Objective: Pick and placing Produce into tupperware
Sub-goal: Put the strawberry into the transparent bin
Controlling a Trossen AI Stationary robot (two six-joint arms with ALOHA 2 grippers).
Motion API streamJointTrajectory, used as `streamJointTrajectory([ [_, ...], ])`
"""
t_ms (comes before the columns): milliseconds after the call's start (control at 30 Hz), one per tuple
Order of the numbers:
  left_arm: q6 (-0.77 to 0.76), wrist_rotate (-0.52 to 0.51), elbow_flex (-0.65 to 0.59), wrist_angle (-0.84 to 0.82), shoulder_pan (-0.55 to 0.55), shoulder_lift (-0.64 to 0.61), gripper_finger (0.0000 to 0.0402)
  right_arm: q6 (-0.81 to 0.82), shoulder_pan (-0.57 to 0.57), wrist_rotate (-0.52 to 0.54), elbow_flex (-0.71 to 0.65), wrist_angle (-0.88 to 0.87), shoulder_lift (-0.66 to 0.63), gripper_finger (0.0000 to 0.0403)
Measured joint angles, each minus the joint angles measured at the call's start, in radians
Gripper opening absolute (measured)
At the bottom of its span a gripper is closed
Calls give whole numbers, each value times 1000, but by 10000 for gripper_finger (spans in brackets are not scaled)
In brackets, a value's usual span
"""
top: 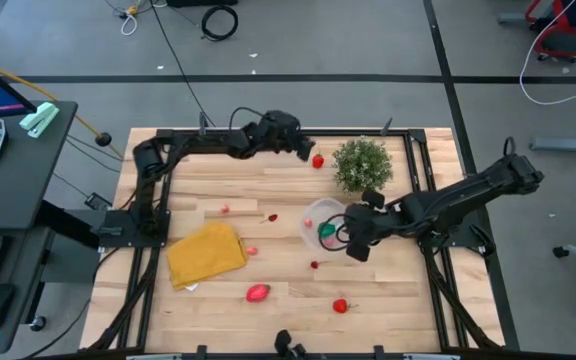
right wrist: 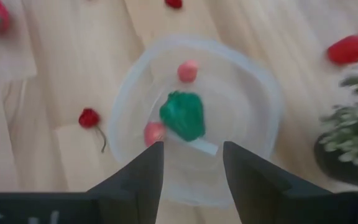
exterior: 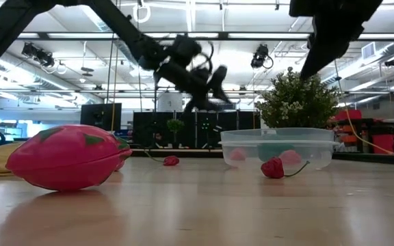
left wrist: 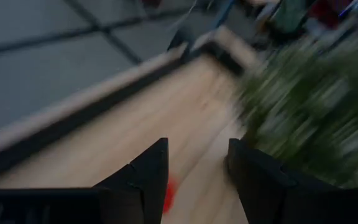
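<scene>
The clear round tupperware [top: 318, 222] stands on the table mid-right and holds a green piece [right wrist: 183, 116] and two pink pieces [right wrist: 188, 70]. My right gripper [right wrist: 191, 149] is open and empty, hovering over the container's near-right rim [top: 348, 238]. My left gripper [top: 306, 152] is open and empty, raised above the table at the far middle [exterior: 211, 82]. It is beside a red strawberry [top: 317, 160], which shows low between its fingers [left wrist: 169, 194]. More red and pink produce lies loose on the table, including a small red piece [top: 315, 265].
A bushy potted plant [top: 361, 163] stands just behind the tupperware, close to both grippers. A yellow folded cloth [top: 206, 253] lies front left. A large pink-red fruit [top: 258, 293] and a red piece [top: 340, 306] lie near the front edge.
</scene>
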Motion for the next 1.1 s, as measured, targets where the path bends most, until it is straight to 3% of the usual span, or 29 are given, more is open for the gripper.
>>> streamJointTrajectory([
  [67, -3, 3, 63, -50, 0, -5, 172, -1, 0, 16, 0, -3, -19, 174],
  [300, 27, 5, 273, -532, 0, 11, 172, -11, 0, 27, 0, -10, -31, 174],
  [600, -90, 5, 294, -540, -2, 79, 172, 9, 0, 27, 0, -9, -24, 174],
  [767, -195, 31, 299, -467, 15, 161, 171, 9, 0, 27, 0, -8, -24, 174],
  [1100, -255, 111, 423, -492, 63, 160, 143, -8, 0, 27, 0, -8, -24, 174],
])
